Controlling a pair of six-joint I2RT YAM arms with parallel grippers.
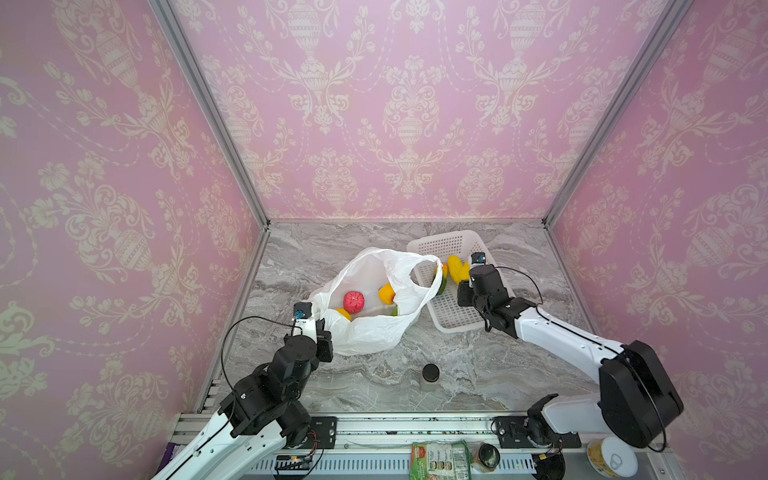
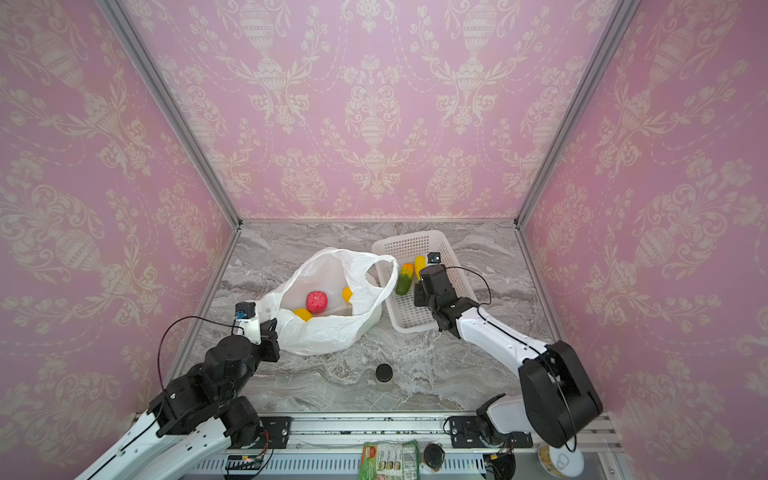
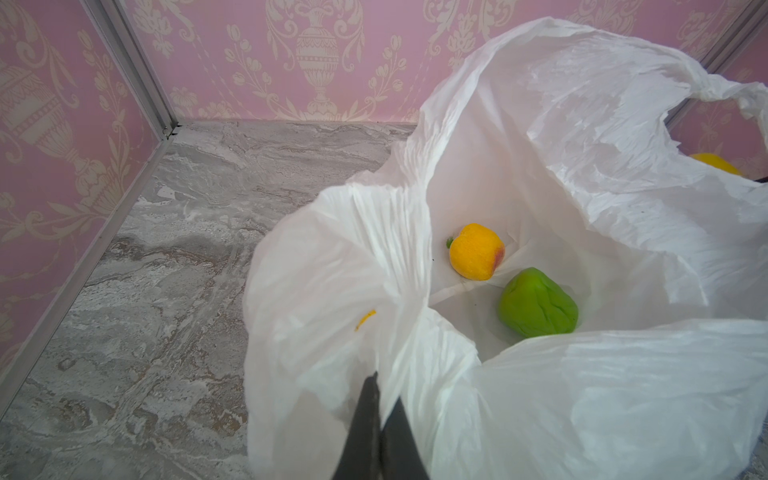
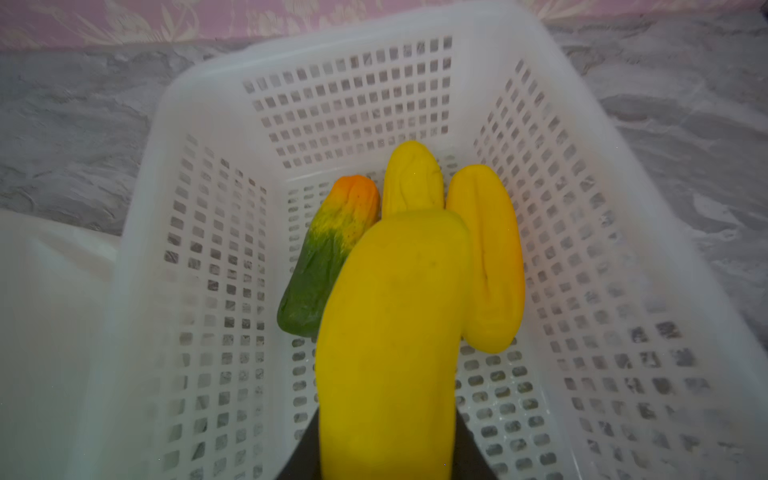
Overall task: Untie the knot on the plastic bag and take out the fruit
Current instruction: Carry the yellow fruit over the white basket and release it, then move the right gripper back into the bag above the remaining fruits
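**Desk:** Far left: what has the arm got?

**Photographer:** The left gripper (image 3: pixel 384 399), jaws pressed together, pinches a fold of the near-left rim of the plastic bag (image 1: pixel 374 332). The bag sits in the middle of the grey marbled table (image 1: pixel 478 374). Its mouth gapes upward, and one handle loop (image 1: pixel 428 270) stands untied on the side nearest the basket.

**Desk:** And inside the bag?

**Photographer:** A pink-red fruit (image 1: pixel 353 302) lies in the middle, seen in both top views. A yellow piece (image 1: pixel 344 313) is half hidden under the near rim. To the right, a peach (image 3: pixel 477 252) lies just beside a lumpy green fruit (image 3: pixel 538 307) on the bag's floor.

**Desk:** Foreground?

**Photographer:** A small dark-lidded jar (image 1: pixel 430 376) stands upright in front of the bag and apart from it.

**Desk:** Right side?

**Photographer:** The white basket (image 1: pixel 446 243) sits just right of the bag. It holds a green-and-orange fruit (image 4: pixel 328 266), a pale yellow fruit (image 4: pixel 411 178) and a creased yellow fruit (image 4: pixel 486 257), close together toward its far end. The right gripper (image 4: pixel 386 453) hangs over the basket. Its jaws stand partly apart, one on either side of a long yellow fruit (image 4: pixel 390 311), which it grips by the near end.
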